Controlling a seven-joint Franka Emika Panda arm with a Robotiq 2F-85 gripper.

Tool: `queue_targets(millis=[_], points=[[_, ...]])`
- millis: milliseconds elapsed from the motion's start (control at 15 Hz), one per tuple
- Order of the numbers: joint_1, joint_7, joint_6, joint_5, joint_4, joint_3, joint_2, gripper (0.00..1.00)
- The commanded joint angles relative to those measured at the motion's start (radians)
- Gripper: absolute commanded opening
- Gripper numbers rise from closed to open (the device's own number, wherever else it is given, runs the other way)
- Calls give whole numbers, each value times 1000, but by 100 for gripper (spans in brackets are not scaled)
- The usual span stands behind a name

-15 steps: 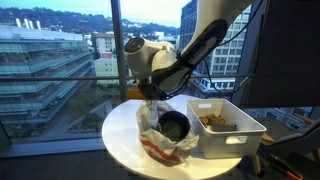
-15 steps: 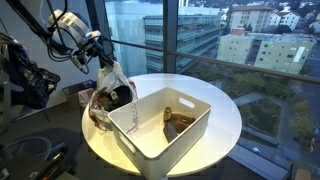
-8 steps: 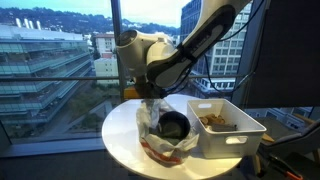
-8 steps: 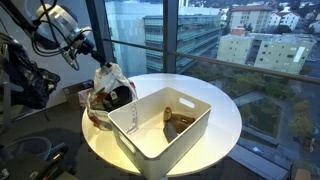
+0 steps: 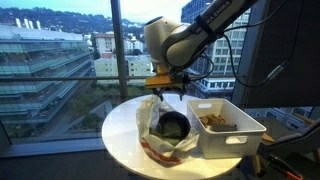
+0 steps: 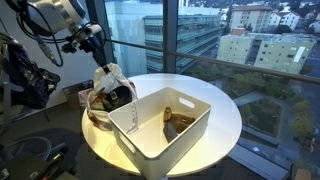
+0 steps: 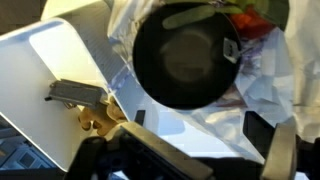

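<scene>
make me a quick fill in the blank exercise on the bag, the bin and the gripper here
1. The gripper hangs above the plastic bag with its jaws ____.
2. The bowl inside the bag is ____ in colour.
3. The white bin stands on a table whose top is ____ in shape.

Missing words: open; black; round
</scene>
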Motion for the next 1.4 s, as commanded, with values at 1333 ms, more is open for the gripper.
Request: queue_targets(millis=[1333], points=[[-21,-177,44,339,-167,-66,157,100]])
